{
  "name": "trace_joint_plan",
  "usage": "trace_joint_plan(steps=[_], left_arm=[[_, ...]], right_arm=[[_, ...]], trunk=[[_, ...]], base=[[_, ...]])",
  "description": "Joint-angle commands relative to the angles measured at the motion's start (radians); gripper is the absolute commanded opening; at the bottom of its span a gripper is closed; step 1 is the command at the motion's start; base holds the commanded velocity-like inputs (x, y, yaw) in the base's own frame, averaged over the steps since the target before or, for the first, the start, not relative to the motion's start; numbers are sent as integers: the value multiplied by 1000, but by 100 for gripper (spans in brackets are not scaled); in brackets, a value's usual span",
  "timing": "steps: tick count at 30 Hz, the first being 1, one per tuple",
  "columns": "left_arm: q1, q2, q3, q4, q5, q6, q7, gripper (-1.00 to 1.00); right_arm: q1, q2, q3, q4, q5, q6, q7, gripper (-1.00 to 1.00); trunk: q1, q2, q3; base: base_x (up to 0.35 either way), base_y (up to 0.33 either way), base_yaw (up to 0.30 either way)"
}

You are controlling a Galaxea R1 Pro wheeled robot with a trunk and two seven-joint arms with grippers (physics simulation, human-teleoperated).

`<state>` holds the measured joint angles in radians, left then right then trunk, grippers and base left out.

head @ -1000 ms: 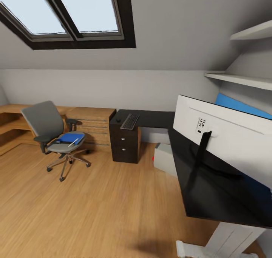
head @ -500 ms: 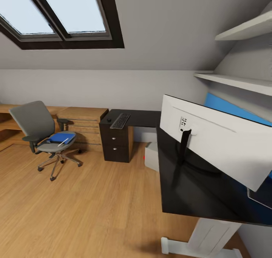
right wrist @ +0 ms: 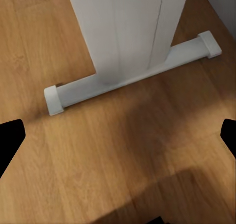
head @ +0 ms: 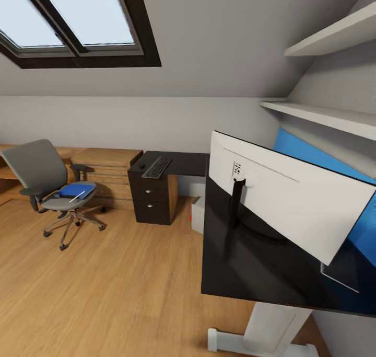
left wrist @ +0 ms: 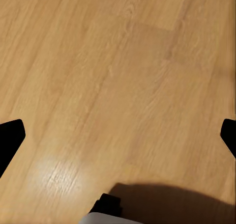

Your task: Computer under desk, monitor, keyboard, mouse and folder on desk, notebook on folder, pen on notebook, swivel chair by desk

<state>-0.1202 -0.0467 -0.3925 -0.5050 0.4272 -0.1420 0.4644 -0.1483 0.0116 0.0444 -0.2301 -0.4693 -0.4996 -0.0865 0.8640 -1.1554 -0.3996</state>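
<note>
Folder: sitting on the swivel chair seat with the pen lying across it, well apart from both grippers.
Change: whole head view is sliding, so the camera is turning; chair and desk aren't moving. Guessing the robot's still lining up, nothing is being carried yet.
Keyboard, mouse: resting on the dark drawer unit.
Monitor: standing on the desk.
Left gripper, right gripper: fingertips spread wide, empty, hanging over wooden floor; right one is facing the desk leg.
Hard to see: computer is mostly tucked behind the desk edge; notebook, can't make it out.
</note>
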Motion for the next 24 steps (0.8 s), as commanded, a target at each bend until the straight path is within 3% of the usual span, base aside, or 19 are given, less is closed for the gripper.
trace_joint_plan(steps=[1, 8, 24], left_arm=[[-1, 1, -8, 0, 11, -6, 6, 100], [-1, 1, -8, 0, 10, -7, 6, 100], [-1, 0, -11, 0, 10, -10, 5, 100]], right_arm=[[-1, 0, 5, 0, 0, -2, -7, 100], [-1, -1, 5, 0, 0, -3, -7, 100], [-1, -1, 6, 0, 1, -4, -7, 100]], trunk=[[0, -1, -1], [0, -1, -1], [0, -1, -1]], base=[[0, -62, -25], [0, -27, -130], [-5, -3, -239]])
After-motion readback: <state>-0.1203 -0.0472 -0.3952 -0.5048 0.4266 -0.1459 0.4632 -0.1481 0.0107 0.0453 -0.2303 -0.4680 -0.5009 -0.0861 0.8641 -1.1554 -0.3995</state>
